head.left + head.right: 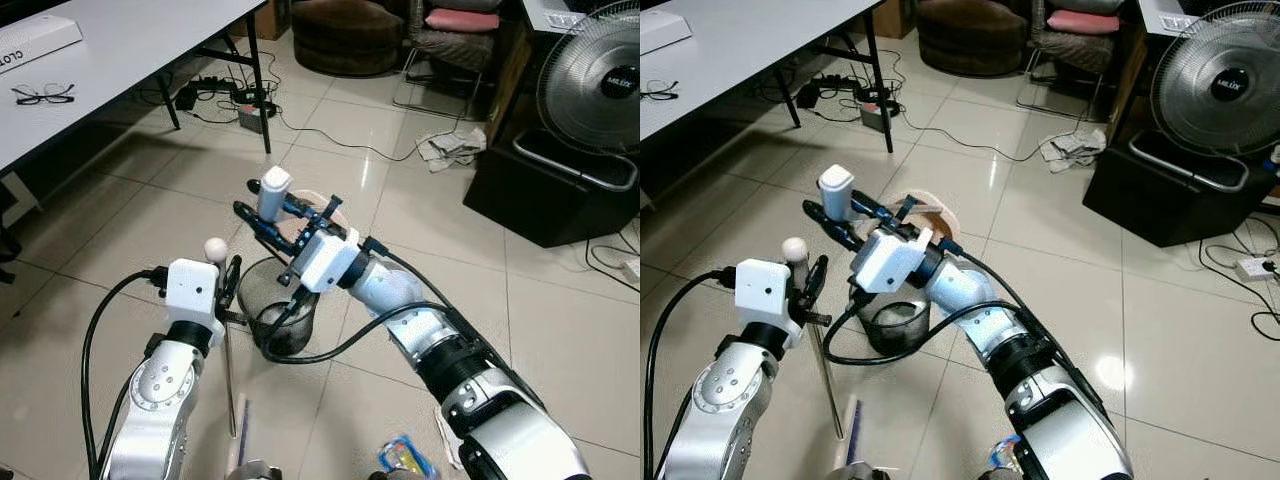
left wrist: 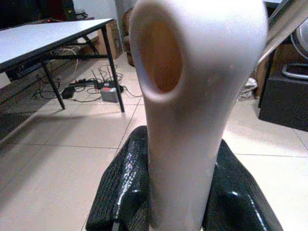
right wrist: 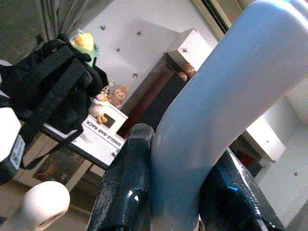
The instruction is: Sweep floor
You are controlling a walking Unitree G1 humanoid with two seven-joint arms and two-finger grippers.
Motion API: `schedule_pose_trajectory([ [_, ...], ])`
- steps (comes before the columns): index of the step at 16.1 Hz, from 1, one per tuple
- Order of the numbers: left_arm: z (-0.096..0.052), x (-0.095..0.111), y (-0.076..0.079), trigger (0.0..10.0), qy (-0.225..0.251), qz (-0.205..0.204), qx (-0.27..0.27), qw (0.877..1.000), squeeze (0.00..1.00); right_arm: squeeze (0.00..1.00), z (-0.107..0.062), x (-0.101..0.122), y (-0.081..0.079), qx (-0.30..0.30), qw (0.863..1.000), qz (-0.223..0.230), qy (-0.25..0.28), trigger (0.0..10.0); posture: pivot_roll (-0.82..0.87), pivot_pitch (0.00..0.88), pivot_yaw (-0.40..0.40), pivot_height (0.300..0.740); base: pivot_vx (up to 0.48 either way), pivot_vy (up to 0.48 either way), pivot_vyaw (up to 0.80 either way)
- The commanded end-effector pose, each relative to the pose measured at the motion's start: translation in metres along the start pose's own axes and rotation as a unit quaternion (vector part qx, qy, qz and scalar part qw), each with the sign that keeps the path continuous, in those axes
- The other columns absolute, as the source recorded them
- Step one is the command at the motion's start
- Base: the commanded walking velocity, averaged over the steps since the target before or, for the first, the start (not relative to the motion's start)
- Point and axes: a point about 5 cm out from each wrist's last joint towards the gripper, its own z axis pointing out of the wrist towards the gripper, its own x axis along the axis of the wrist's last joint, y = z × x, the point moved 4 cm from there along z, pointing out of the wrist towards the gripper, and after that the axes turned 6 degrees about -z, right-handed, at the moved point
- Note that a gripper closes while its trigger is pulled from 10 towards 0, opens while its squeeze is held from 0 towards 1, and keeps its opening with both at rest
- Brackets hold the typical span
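Two silver arms reach out over the pale tiled floor (image 1: 130, 210), each with something gripped. The left claw (image 1: 228, 283) is closed around a thin metal pole, the broom handle (image 1: 231, 385), which stands nearly upright and ends in a rounded cream knob (image 1: 215, 248) just above the fingers; in the left wrist view the cream grip (image 2: 187, 110) sits tight between both black pads (image 2: 120, 192). The right claw (image 1: 262, 215) is shut on a pale bluish-white dustpan handle (image 1: 273, 191) that pokes up between its long fingers, and the right wrist view shows the same handle (image 3: 216, 120) pinched between the two pads (image 3: 127, 183). The right arm angles in toward the middle, so the two claws are near each other. Below and between them a small round dark wastebasket (image 1: 283, 315) stands on the floor, just beside the pole. A blue and yellow wrapper (image 1: 405, 457) lies on the tiles near the right forearm. Off to the left a white bench (image 1: 130, 40) carries a pair of glasses (image 1: 43, 95), with a tangle of cables and a power strip (image 1: 240, 100) on the floor beyond its black legs. A standing fan (image 1: 590, 85) sits at the right on a dark box (image 1: 540, 200), with crumpled paper (image 1: 450, 148) near it
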Motion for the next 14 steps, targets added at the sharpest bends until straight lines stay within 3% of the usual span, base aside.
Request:
schedule_pose_trajectory([
  [1, 0.004, 0.007, 0.002, 10.0, 0.011, 0.007, -0.007, 1.000, 0.00, 0.00, 0.012, 0.013, 0.027, -0.041, 0.998, -0.028, 0.035, 10.0, 0.02, 0.058, 0.033, 0.740, 0.000, 0.000, 0.00],
  [2, 0.004, 0.007, 0.003, 10.0, 0.011, 0.008, -0.008, 1.000, 0.00, 0.00, 0.014, 0.014, 0.037, -0.062, 0.997, -0.029, 0.034, 10.0, 0.02, 0.058, 0.033, 0.740, 0.000, 0.000, 0.00],
  [4, 0.006, 0.008, 0.005, 10.0, 0.014, 0.011, -0.014, 1.000, 0.00, 0.00, 0.013, 0.022, 0.090, -0.172, 0.984, -0.039, 0.033, 10.0, 0.02, 0.059, 0.037, 0.740, 0.000, 0.000, 0.00],
  [6, 0.008, 0.007, 0.009, 10.0, 0.017, 0.019, -0.026, 0.999, 0.00, 0.00, -0.007, 0.030, 0.142, -0.259, 0.963, -0.075, 0.014, 10.0, 0.00, 0.058, 0.045, 0.740, 0.000, 0.000, 0.00],
  [8, 0.009, 0.007, 0.014, 10.0, 0.018, 0.020, -0.036, 0.999, 0.00, 0.00, -0.033, 0.034, 0.174, -0.308, 0.946, -0.105, -0.013, 10.0, -0.01, 0.058, 0.049, 0.740, 0.000, 0.000, 0.00],
  [10, 0.010, 0.006, 0.016, 10.0, 0.018, 0.016, -0.040, 0.999, 0.00, 0.00, -0.055, 0.026, 0.183, -0.323, 0.936, -0.121, -0.070, 10.0, -0.02, 0.055, 0.052, 0.740, 0.000, 0.000, 0.00],
  [11, 0.010, 0.005, 0.020, 10.0, 0.013, 0.006, -0.052, 0.999, 0.00, 0.00, -0.088, 0.000, 0.181, -0.347, 0.917, -0.102, -0.172, 10.0, -0.03, 0.054, 0.056, 0.740, 0.000, 0.000, 0.00],
  [12, 0.010, 0.003, 0.024, 10.0, 0.008, 0.000, -0.061, 0.998, 0.00, 0.00, -0.113, -0.018, 0.176, -0.362, 0.897, -0.082, -0.240, 10.0, -0.03, 0.053, 0.057, 0.740, 0.000, 0.000, 0.00],
  [13, 0.009, 0.002, 0.025, 10.0, 0.006, 0.000, -0.065, 0.998, 0.00, 0.00, -0.123, -0.023, 0.172, -0.366, 0.889, -0.074, -0.266, 10.0, -0.02, 0.053, 0.058, 0.740, 0.000, 0.000, 0.00],
  [14, 0.007, -0.004, 0.030, 10.0, -0.007, 0.003, -0.087, 0.996, 0.00, 0.00, -0.157, -0.034, 0.155, -0.393, 0.858, -0.035, -0.328, 10.0, -0.03, 0.052, 0.063, 0.740, 0.000, 0.000, 0.00],
])
